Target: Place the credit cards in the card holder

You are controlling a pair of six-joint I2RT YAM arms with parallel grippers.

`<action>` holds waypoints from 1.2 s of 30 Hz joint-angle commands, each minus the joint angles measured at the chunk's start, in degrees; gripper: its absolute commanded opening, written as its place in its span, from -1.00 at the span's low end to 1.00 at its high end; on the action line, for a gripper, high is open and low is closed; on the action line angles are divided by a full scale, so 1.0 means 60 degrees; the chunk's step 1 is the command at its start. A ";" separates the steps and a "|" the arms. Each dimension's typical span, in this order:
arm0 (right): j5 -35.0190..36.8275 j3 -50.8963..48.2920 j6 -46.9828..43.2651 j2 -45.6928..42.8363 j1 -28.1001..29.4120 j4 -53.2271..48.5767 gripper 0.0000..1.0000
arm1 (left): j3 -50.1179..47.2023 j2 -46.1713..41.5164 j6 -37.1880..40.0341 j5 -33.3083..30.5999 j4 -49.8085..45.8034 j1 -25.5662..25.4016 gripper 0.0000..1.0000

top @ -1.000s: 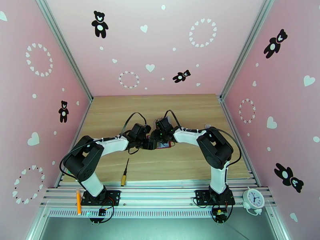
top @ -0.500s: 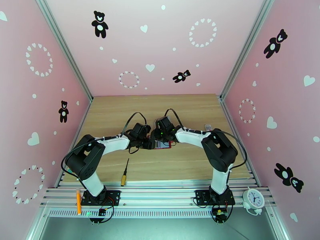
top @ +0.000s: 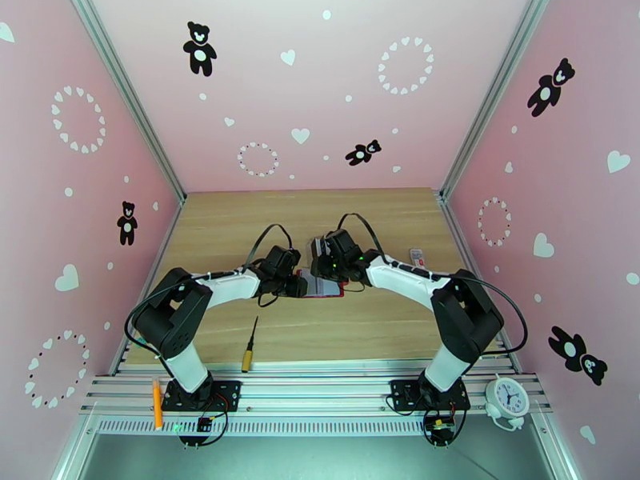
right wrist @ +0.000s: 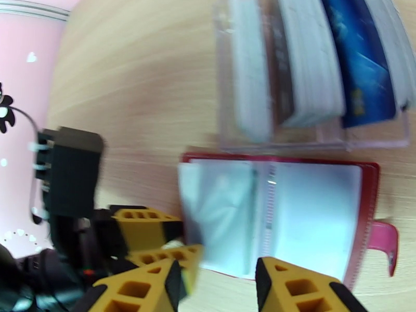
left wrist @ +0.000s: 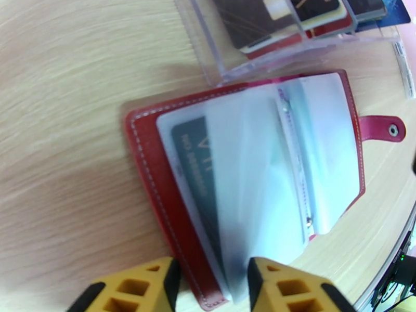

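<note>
Left gripper [left wrist: 210, 271] straddles the card holder [left wrist: 148, 172] edge, clamped or not I cannot tell; right gripper [right wrist: 216, 279] part-open, empty; a weak pinch could let the sleeves [left wrist: 249, 193] flip shut.

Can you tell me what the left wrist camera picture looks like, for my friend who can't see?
A dark red card holder lies open on the wooden table, a dark card tucked in one clear sleeve. The left gripper has its yellow jaws either side of the holder's near edge; behind sits a clear rack of cards.
</note>
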 commanded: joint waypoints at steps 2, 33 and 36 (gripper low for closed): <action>0.0093 -0.0109 -0.0533 -0.0029 -0.0112 -0.0414 -0.12 | -0.0069 0.0362 -0.0103 -0.0792 -0.0450 0.0079 -0.28; 0.1061 0.3903 -0.3606 0.1017 -0.1783 -0.3716 -0.12 | -0.0050 -0.0081 -0.0091 -0.1994 -0.1019 0.0158 -0.21; 0.1317 0.4534 -0.3839 0.1632 -0.1799 -0.3981 -0.11 | -0.0309 -0.0524 -0.0103 -0.1901 -0.0661 0.0159 -0.18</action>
